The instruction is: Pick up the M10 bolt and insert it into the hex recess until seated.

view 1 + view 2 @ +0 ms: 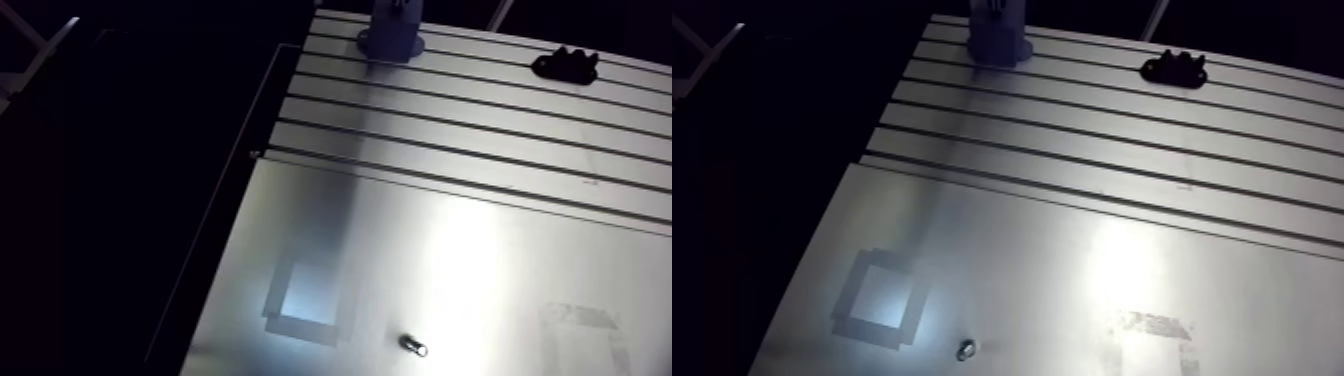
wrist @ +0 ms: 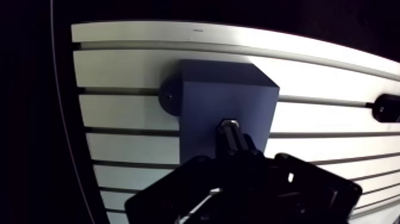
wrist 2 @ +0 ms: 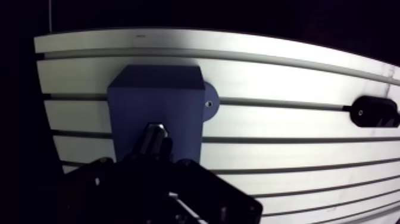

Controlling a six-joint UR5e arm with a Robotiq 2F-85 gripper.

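Jaws pinch a bolt (image 2: 231, 132), its head against the blue block (image 2: 202, 101) at the far edge of the tabletop (image 2: 125, 128). The gripper (image 2: 235, 152) should push straight, twisting slightly so the flats align.

Dark surroundings; glare patches on table (image 1: 450, 260); end effector (image 2: 235, 156) silhouetted black; slots (image 2: 134, 131) bowed in wrist view
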